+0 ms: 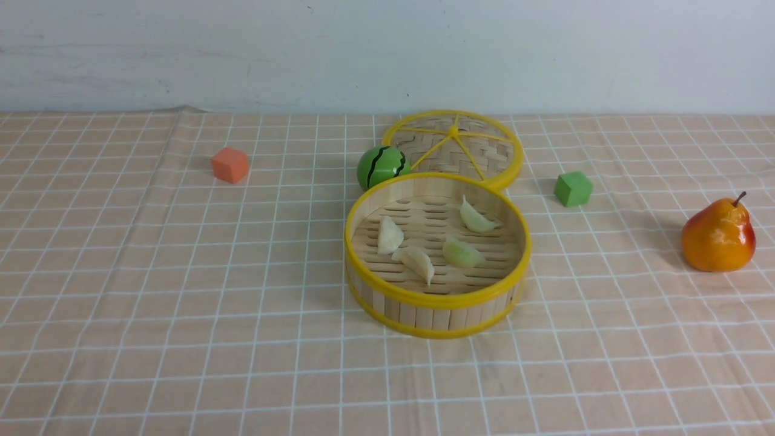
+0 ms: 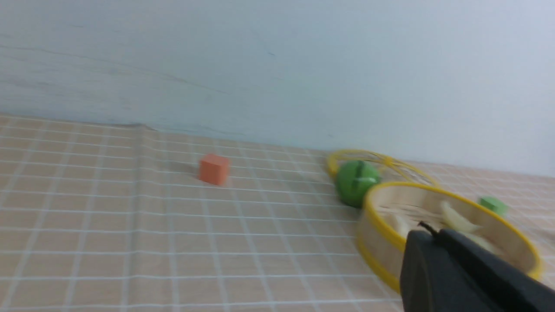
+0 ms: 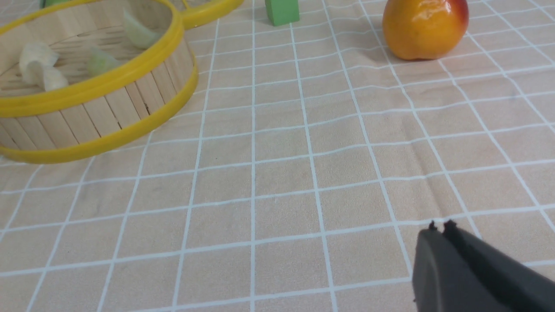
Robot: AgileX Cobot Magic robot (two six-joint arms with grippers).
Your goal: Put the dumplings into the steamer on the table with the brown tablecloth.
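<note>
The round bamboo steamer stands in the middle of the brown tablecloth. Inside it lie two cream-white dumplings and two pale green dumplings. Neither arm shows in the front view. In the left wrist view my left gripper is shut and empty, with the steamer just beyond it. In the right wrist view my right gripper is shut and empty over bare cloth, well away from the steamer.
The flat woven lid lies behind the steamer, a green striped ball beside it. An orange cube sits at the back left, a green cube at the right, a pear at the far right.
</note>
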